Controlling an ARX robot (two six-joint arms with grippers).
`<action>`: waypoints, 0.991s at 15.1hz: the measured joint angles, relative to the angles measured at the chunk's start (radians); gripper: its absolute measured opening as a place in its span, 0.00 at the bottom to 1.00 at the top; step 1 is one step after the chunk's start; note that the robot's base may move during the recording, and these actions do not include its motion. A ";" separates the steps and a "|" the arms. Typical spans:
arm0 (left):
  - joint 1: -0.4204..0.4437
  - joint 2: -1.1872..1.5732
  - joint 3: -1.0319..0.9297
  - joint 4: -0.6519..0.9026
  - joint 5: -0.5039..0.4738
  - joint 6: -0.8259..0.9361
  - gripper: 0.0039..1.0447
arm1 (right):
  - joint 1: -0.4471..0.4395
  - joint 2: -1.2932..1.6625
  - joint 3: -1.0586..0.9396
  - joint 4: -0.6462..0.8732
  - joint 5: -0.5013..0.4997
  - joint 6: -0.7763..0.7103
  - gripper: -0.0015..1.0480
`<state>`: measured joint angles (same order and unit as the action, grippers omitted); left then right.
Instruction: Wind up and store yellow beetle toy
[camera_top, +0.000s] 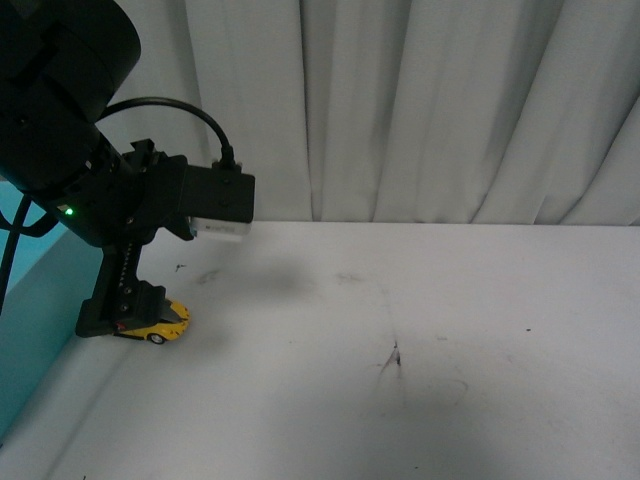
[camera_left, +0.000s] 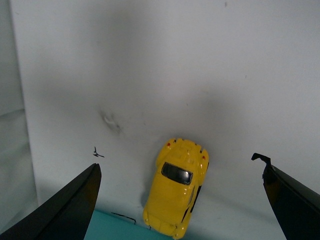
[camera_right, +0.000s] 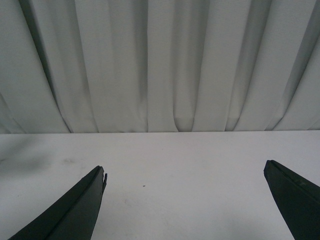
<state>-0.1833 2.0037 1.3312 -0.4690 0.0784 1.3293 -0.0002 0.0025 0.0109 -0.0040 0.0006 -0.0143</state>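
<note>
— How much of the yellow beetle toy (camera_top: 165, 323) shows?

— From the front, only one end and a wheel; the left arm hides the rest. It sits at the left of the counter (camera_top: 420, 340), just beside the turquoise box (camera_top: 40, 320).

— And the arm?

— It points down over the toy, left fingers (camera_left: 75, 205) spread wide on either side, gripping nothing. The right fingers (camera_right: 75, 210) gape too, empty, facing the curtain (camera_right: 160, 65).

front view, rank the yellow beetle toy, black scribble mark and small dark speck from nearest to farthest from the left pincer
1. yellow beetle toy: right beside the left pincer, far left.
2. black scribble mark: towards the middle, right of the toy.
3. small dark speck: farthest out, on the right.
</note>
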 joint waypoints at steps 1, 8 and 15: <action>0.008 0.060 0.041 -0.045 -0.050 0.062 0.94 | 0.000 0.000 0.000 0.000 0.000 0.000 0.94; 0.058 0.247 0.208 -0.150 -0.127 0.199 0.94 | 0.000 0.000 0.000 0.000 0.000 0.000 0.94; 0.058 0.285 0.237 -0.159 -0.135 0.190 0.55 | 0.000 0.000 0.000 0.000 0.000 0.000 0.94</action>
<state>-0.1253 2.2890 1.5684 -0.6285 -0.0563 1.5188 -0.0002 0.0025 0.0109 -0.0040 0.0006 -0.0143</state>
